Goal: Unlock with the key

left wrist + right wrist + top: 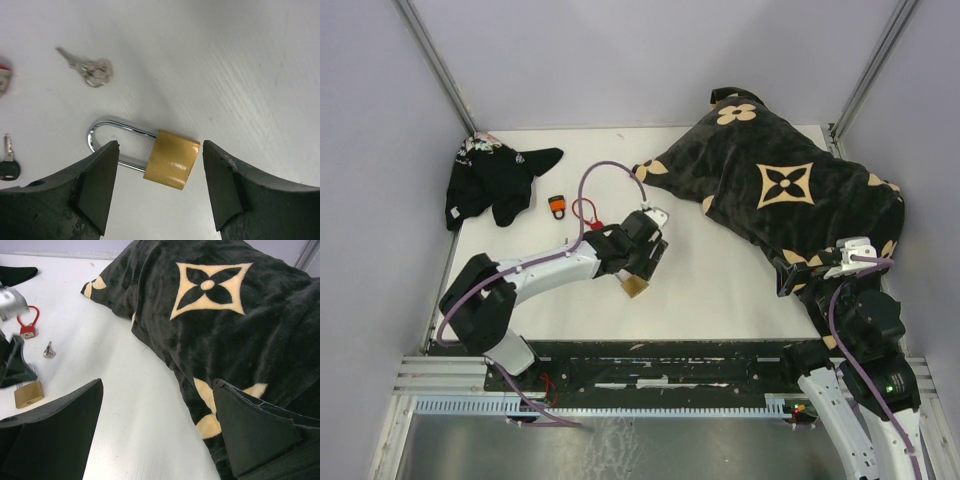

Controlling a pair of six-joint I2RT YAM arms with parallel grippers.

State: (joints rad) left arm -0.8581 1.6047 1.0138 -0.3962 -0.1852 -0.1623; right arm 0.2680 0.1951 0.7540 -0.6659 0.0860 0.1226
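The brass padlock lies flat on the white tabletop at the lower centre of the left wrist view, its shackle pointing left. The left gripper frames it, jaws parted on either side and released. A silver key lies apart at upper left across bare tabletop, and a black-headed key sits at the left edge. In the right wrist view the right gripper is spread wide and empty beside the edge of the black patterned blanket, with open tabletop leftward toward the padlock.
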